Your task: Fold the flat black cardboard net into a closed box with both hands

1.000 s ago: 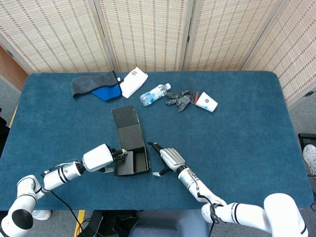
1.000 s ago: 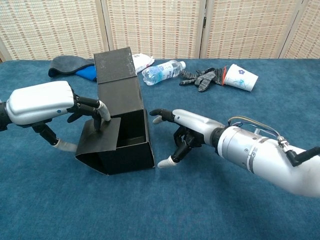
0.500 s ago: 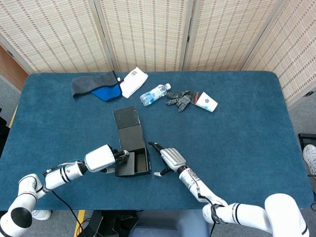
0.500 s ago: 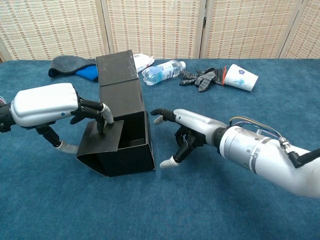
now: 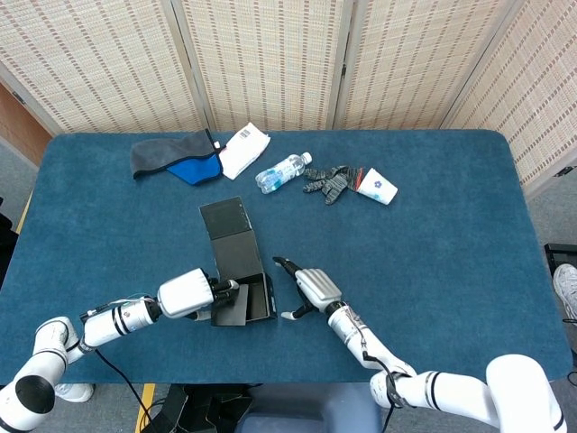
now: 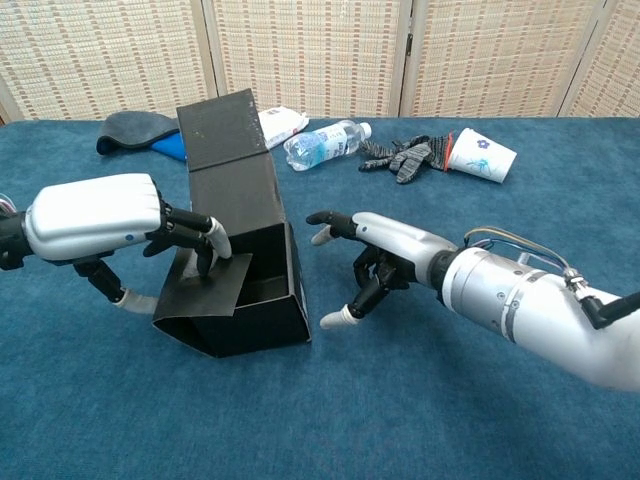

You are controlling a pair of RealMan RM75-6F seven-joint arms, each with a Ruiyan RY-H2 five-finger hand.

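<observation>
Wicker screens back the blue worktop (image 5: 433, 234), where the half-folded black cardboard box (image 5: 239, 271) sits near 7 o'clock. Over the last second its tall lid panel has swung leftward, and the left robot hand (image 6: 95, 220) has pressed the side flap deeper inward, fingertips on it. Just beside the box at 3 o'clock, the right robot hand (image 6: 375, 255) hovers empty, fingers apart. Closing appears under way.

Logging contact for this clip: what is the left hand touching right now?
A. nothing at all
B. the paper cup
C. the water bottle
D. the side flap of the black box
D: the left hand presses its fingertips on the side flap of the black box; the right hand is beside the box, apart from it.
</observation>
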